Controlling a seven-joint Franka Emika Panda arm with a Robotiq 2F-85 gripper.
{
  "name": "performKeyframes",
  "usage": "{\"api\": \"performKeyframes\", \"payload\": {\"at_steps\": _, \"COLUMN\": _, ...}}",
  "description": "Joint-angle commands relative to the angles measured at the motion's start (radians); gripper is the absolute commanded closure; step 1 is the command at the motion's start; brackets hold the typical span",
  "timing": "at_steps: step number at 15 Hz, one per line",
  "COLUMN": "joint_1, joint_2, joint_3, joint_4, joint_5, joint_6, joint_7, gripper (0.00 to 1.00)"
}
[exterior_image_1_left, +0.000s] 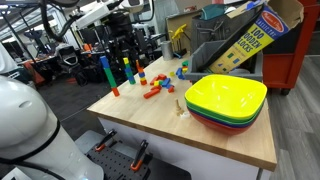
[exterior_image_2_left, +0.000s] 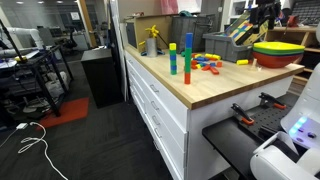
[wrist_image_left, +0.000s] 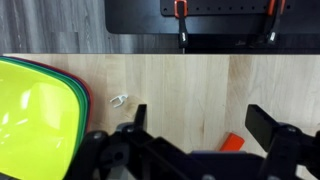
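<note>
My gripper is open, high above the wooden table, and nothing is between its fingers. Directly under it in the wrist view lies an orange block, partly hidden by the gripper body. To the left is a stack of bowls with a yellow one on top. A small pale piece lies by the bowls. In both exterior views the gripper hangs well above the loose coloured blocks.
Three block towers stand at the table's far left, seen also as towers. A blocks box leans behind the bowls. Orange-handled clamps sit past the table edge.
</note>
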Motion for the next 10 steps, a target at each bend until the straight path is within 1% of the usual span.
{"api": "performKeyframes", "payload": {"at_steps": 1, "joint_1": 0.023, "joint_2": 0.141, "joint_3": 0.006, "joint_4": 0.090, "joint_5": 0.089, "joint_6": 0.056, "joint_7": 0.086, "gripper": 0.00}}
{"api": "performKeyframes", "payload": {"at_steps": 5, "joint_1": 0.024, "joint_2": 0.276, "joint_3": 0.009, "joint_4": 0.159, "joint_5": 0.194, "joint_6": 0.125, "joint_7": 0.165, "gripper": 0.00}}
{"api": "performKeyframes", "payload": {"at_steps": 7, "joint_1": 0.020, "joint_2": 0.342, "joint_3": 0.011, "joint_4": 0.193, "joint_5": 0.215, "joint_6": 0.158, "joint_7": 0.180, "gripper": 0.00}}
{"api": "performKeyframes", "payload": {"at_steps": 10, "joint_1": 0.012, "joint_2": 0.442, "joint_3": 0.011, "joint_4": 0.250, "joint_5": 0.210, "joint_6": 0.203, "joint_7": 0.203, "gripper": 0.00}}
